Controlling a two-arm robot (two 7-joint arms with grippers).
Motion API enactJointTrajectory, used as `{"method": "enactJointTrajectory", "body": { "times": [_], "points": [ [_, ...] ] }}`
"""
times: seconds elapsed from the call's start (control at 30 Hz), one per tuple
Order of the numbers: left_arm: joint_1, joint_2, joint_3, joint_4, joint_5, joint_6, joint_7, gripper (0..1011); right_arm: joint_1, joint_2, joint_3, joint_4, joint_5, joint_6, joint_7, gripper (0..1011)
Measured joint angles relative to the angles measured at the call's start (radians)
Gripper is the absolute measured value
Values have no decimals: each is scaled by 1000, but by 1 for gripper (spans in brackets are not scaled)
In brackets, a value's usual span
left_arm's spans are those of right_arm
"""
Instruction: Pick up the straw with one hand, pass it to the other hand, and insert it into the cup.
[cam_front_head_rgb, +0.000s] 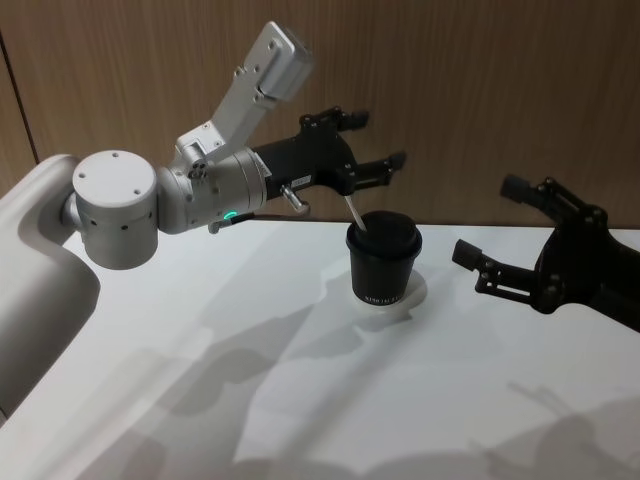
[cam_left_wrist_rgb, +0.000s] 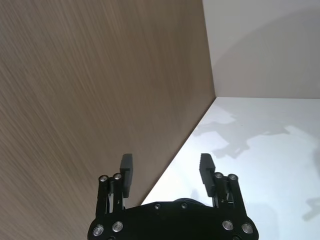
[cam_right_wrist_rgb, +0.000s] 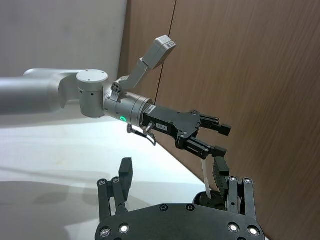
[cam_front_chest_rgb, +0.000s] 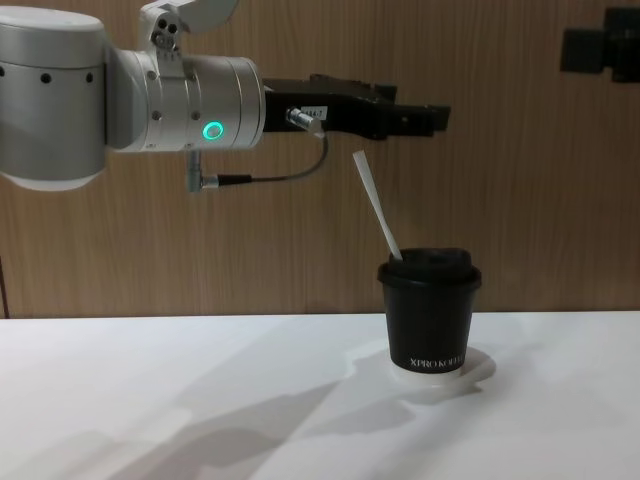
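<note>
Closest up in the right wrist view: right gripper (cam_right_wrist_rgb: 172, 176), fingers spread wide, holding nothing, hanging off to the right of the cup (cam_front_chest_rgb: 430, 315). Cup sitting upright near the table's (cam_front_head_rgb: 300, 400) back edge, by the wood wall (cam_front_head_rgb: 480, 80). Straw (cam_front_chest_rgb: 377, 206) already stuck through the lid, leaning left, top end free. Left gripper (cam_front_head_rgb: 378, 140) just above the straw, fingers apart, not touching it.
</note>
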Motion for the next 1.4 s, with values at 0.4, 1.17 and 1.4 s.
{"method": "enactJointTrajectory", "body": {
  "times": [0.4, 1.17, 1.4],
  "points": [
    [50, 12, -20, -54, 0, -11, 25, 1003, 20, -32, -1, -22, 17, 63, -72, 1001],
    [165, 27, -59, -182, -17, -55, 48, 1003, 152, -150, -33, -81, 49, 337, -377, 1001],
    [195, 32, -70, -227, -11, -55, 70, 1003, 178, -142, -56, -87, 48, 362, -386, 1001]
  ]
}}
